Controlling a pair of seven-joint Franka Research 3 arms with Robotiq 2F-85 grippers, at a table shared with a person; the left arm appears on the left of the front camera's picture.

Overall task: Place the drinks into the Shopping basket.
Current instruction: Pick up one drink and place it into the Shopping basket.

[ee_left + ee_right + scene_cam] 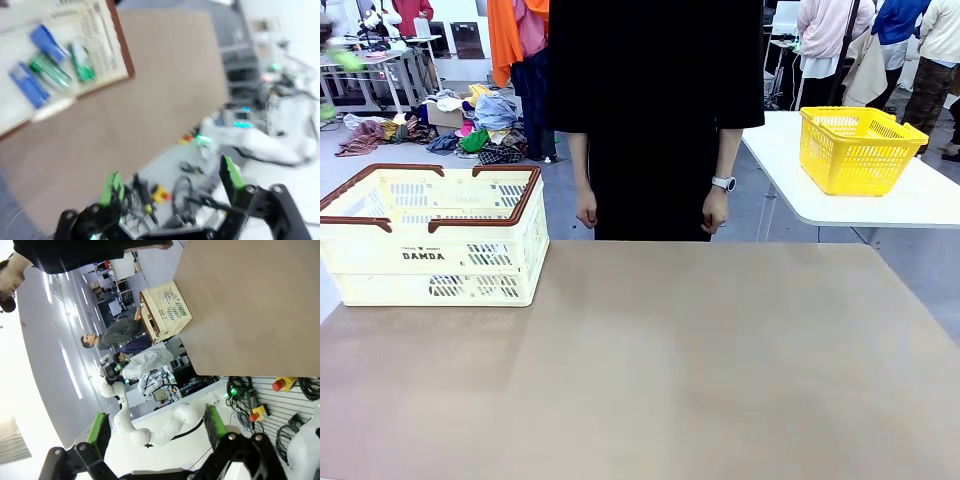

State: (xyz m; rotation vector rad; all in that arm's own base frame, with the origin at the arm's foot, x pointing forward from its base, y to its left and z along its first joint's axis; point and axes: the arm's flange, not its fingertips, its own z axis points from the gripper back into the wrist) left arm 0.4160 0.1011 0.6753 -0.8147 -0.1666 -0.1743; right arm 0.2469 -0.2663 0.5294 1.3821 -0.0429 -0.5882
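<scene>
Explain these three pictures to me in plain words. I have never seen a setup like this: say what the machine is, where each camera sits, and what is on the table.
This is a two-armed robot at a tan table, with a person in black standing at the far side, hands hanging free.

The front picture comes from a fixed camera between the arms, looking across the table. On the table's left stands the large cream-white slotted plastic basket with brown rim and handles.

The other two pictures come from cameras on the robot's wrists, so they look tilted. Each shows its own claw: the left gripper and the right gripper, black with green pads, both open and holding nothing.

The blurry left wrist picture looks down into the basket, where slim cans lie: green ones and blue ones.

A smaller yellow basket stands on a white table behind.
</scene>
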